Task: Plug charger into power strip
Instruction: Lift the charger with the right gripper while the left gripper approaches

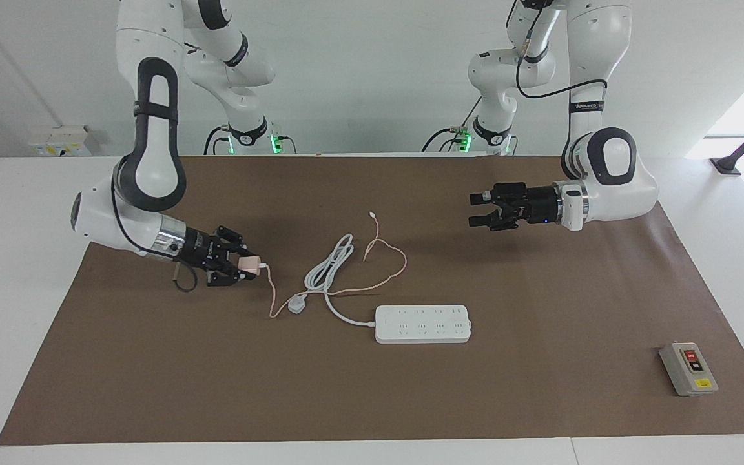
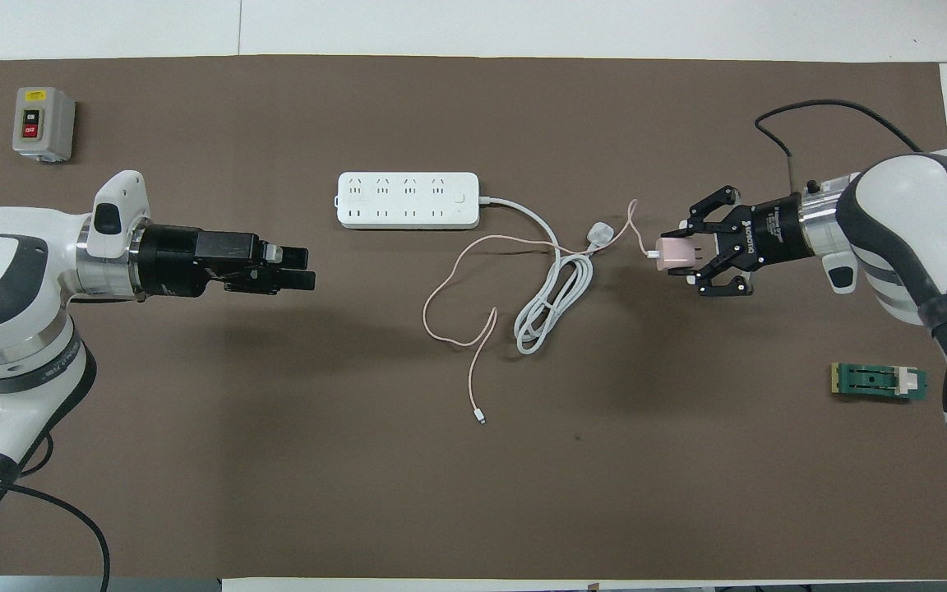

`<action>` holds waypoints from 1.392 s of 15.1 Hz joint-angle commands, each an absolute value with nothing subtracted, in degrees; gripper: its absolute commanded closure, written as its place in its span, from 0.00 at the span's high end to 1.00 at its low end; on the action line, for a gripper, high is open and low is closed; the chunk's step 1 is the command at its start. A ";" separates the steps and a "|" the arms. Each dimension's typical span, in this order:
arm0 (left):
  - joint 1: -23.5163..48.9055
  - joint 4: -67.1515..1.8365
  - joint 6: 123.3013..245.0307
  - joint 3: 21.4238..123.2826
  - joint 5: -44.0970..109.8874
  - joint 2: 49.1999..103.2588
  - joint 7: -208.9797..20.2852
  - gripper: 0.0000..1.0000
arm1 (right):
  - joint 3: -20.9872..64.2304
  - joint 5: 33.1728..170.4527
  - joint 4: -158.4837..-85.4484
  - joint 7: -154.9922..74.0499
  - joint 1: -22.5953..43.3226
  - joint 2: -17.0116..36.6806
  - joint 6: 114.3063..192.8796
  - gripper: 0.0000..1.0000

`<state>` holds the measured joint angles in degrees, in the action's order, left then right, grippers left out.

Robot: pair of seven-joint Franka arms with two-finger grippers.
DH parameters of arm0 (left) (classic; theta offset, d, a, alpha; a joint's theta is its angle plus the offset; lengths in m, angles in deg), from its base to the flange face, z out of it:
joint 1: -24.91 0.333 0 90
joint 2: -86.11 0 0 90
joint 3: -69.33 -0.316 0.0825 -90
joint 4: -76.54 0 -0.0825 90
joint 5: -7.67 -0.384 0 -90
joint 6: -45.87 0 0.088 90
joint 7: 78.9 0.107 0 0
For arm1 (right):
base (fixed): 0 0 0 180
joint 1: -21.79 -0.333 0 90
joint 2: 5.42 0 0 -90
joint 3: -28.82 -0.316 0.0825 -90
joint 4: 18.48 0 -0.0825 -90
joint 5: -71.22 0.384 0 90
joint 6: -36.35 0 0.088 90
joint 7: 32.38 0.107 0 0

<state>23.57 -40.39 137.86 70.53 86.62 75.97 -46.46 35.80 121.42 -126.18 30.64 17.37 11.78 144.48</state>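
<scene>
The pale pink charger (image 1: 250, 263) is held in my right gripper (image 1: 246, 264), shut on it and raised above the mat. It hangs over the right arm's end of the table; in the overhead view the charger (image 2: 676, 252) and right gripper (image 2: 681, 255) sit close to the white plug. Its thin pink cable (image 2: 482, 418) drops to the mat and loops over the white cord. The white power strip (image 1: 422, 323) lies flat mid-table, sockets up; it also shows in the overhead view (image 2: 408, 200). My left gripper (image 1: 473, 210) is open and empty above the mat (image 2: 302, 270).
The strip's thick white cord (image 2: 552, 308) lies coiled beside it, ending in a white three-pin plug (image 2: 599, 233). A grey switch box (image 2: 43, 123) stands at the left arm's end, farther from the robots. A green block (image 2: 879, 381) lies at the right arm's end.
</scene>
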 commanded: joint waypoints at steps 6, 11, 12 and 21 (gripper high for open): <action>19.03 -39.92 136.31 69.94 97.31 68.63 -38.12 1.00 | 35.94 125.80 -123.51 47.84 3.01 9.26 153.84 0.00; 17.44 -39.04 137.01 69.85 99.16 67.04 -38.04 1.00 | 35.85 125.89 -122.81 49.62 -6.32 9.43 161.05 0.00; 17.35 -39.12 137.27 69.85 100.30 66.95 -38.04 1.00 | 35.85 125.89 -122.46 49.62 -7.82 9.43 162.02 0.00; 16.47 -40.18 141.32 69.77 101.80 67.31 -35.40 1.00 | 35.68 128.26 -122.10 53.04 -13.98 9.61 168.71 0.00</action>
